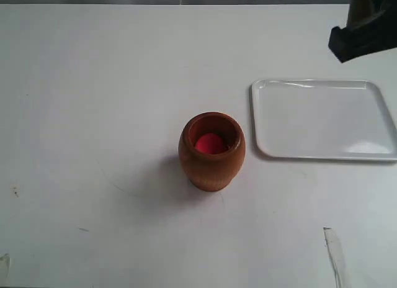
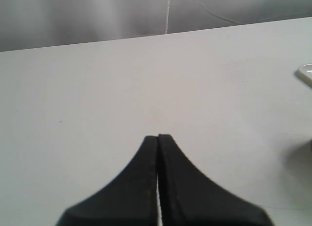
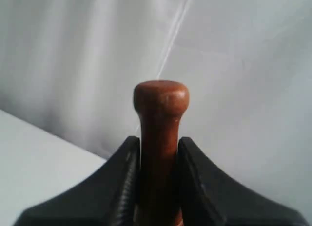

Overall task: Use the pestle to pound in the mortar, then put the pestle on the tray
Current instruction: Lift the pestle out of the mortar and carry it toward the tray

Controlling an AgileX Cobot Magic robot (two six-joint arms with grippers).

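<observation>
Gripping the slim reddish-brown wooden pestle [image 3: 161,105] just below its knob with the right claw [image 3: 158,144], clamped on the handle. Showed the left claw [image 2: 158,137] pressed together on nothing. Found the barrel-shaped reddish-brown wooden mortar [image 1: 211,153] upright on the white counter [image 1: 93,114], near the flat glossy white rectangular tray [image 1: 322,121]. Risked clipping the thick rim and tipping it, if lowered off-centre. Could not see the pestle's thick end, nor most of the right arm.

We note bright, even light, whites slightly washed. Soft shadow left of mortar [image 1: 211,153]; glare patches on tray [image 1: 310,123]. Wrist views softer; we find pestle [image 3: 161,114] knob mildly blurred.
</observation>
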